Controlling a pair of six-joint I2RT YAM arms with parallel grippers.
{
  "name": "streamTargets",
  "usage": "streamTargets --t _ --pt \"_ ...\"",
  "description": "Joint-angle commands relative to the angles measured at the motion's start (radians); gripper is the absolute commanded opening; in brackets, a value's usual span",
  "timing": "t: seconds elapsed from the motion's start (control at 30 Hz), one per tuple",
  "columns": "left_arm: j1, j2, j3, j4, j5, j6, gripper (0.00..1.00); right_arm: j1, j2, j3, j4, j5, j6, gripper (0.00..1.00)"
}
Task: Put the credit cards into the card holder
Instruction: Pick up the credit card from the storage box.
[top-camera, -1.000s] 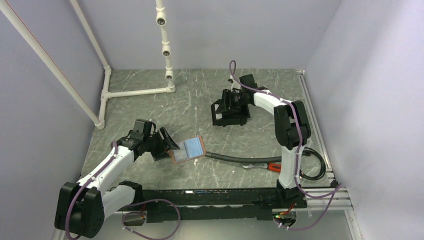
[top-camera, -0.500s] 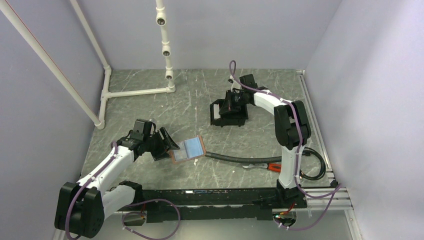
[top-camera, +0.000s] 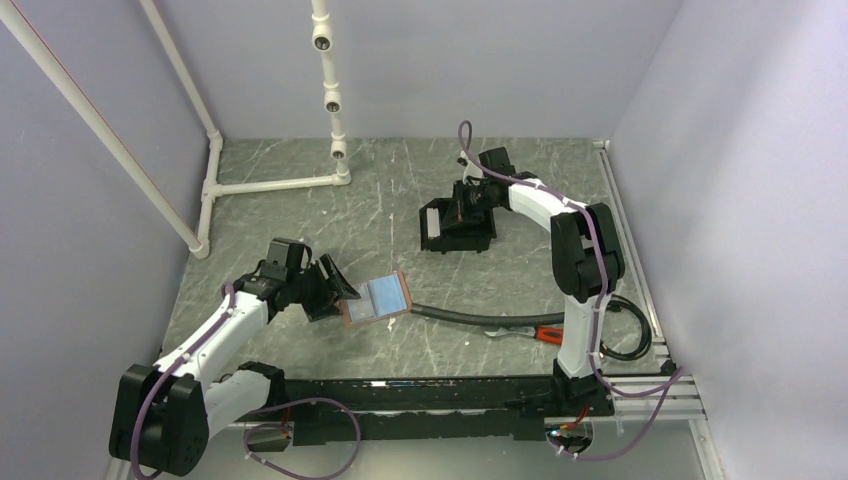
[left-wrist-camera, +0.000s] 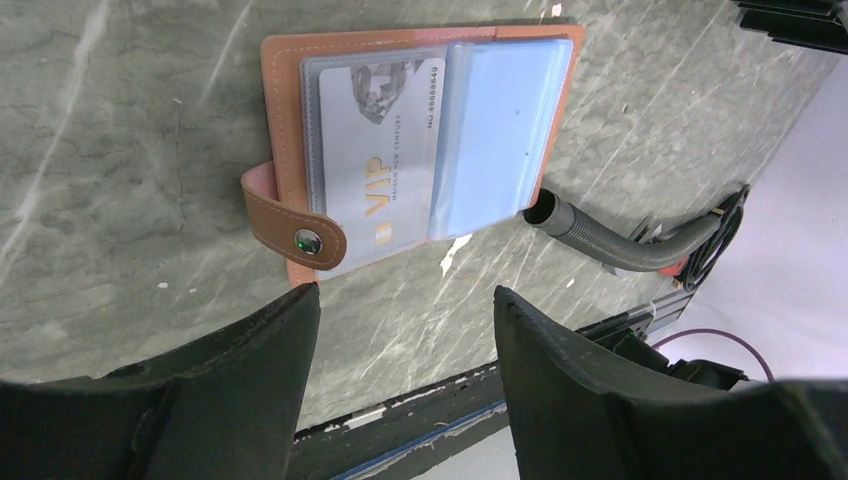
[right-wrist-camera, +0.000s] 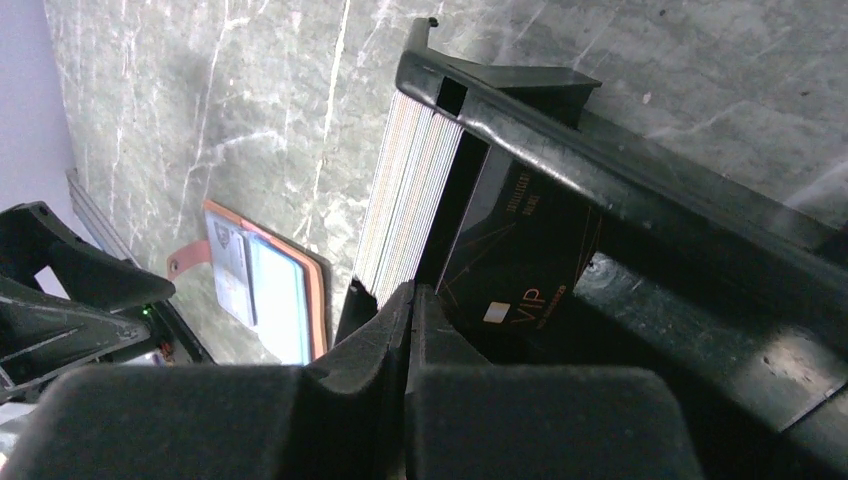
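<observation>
Table (top-camera: 400, 190): grey marbled top, with both arms bolted at its near edge.
Pipe frame (top-camera: 270, 185): white tubing, standing at the far left of the table.
Right arm (top-camera: 575, 250): reaches out to the far middle and bends down into the black box.
Left arm (top-camera: 215, 335): stretched low over the near left, pointing at the card holder.
Black box (top-camera: 455, 225): sits far from the bases at mid-table, well apart from the card holder.
Hose (top-camera: 450, 315): black and ribbed, lying on the table with one end just beside the card holder's right edge.
Left gripper (left-wrist-camera: 405, 370): jaws spread wide with nothing between them, just short of the card holder's strap side.
Right gripper (right-wrist-camera: 412, 300): fingers pressed flat together at the edge of the card stack inside the box (whether a card is pinched in the seam cannot be told).
Card holder (left-wrist-camera: 290, 60): tan-brown leather, lying open and flat on the table in front of the left gripper.
Credit cards (right-wrist-camera: 410, 205): a tight stack on edge inside the black box, with a dark card (right-wrist-camera: 520, 260) beside it.
VIP card (left-wrist-camera: 375, 150): pale blue-grey, lying in a clear sleeve of the card holder.
Strap (left-wrist-camera: 295, 225): brown with a metal snap, undone, curling from the holder's edge.
</observation>
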Motion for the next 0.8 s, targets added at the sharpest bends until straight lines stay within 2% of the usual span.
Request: streamTargets --t 0.0,0.03,0.17,0.23,0.37,0.47,0.57,0.77 --pt "-0.002 0.009 0.053 0.073 0.071 0.013 0.7 0.004 -0.102 0.03 -0.013 0.064 -0.009 0.0" --pt "-0.004 0.026 0.062 0.103 0.088 0.01 0.69 0.004 -0.106 0.027 -0.01 0.076 -0.005 0.0" --pt "-0.042 0.141 0.146 0.233 0.105 0.006 0.67 0.005 -0.08 0.034 0.004 0.071 0.031 0.27" --pt "-0.072 0.248 0.235 0.246 0.096 0.017 0.61 0.005 -0.068 0.033 0.021 0.056 0.054 0.41" --pt "-0.129 0.441 0.376 0.298 0.075 0.005 0.47 0.005 -0.069 0.019 0.037 0.064 0.055 0.61" --pt "-0.138 0.584 0.453 0.335 0.082 -0.013 0.37 0.005 -0.056 0.029 0.022 0.063 0.038 0.65" --pt "-0.148 0.716 0.538 0.393 0.118 -0.04 0.31 0.005 -0.042 0.036 0.024 0.05 0.033 0.67" --pt "-0.174 0.922 0.684 0.351 0.071 -0.027 0.23 0.007 -0.006 0.05 0.033 0.024 0.038 0.7"
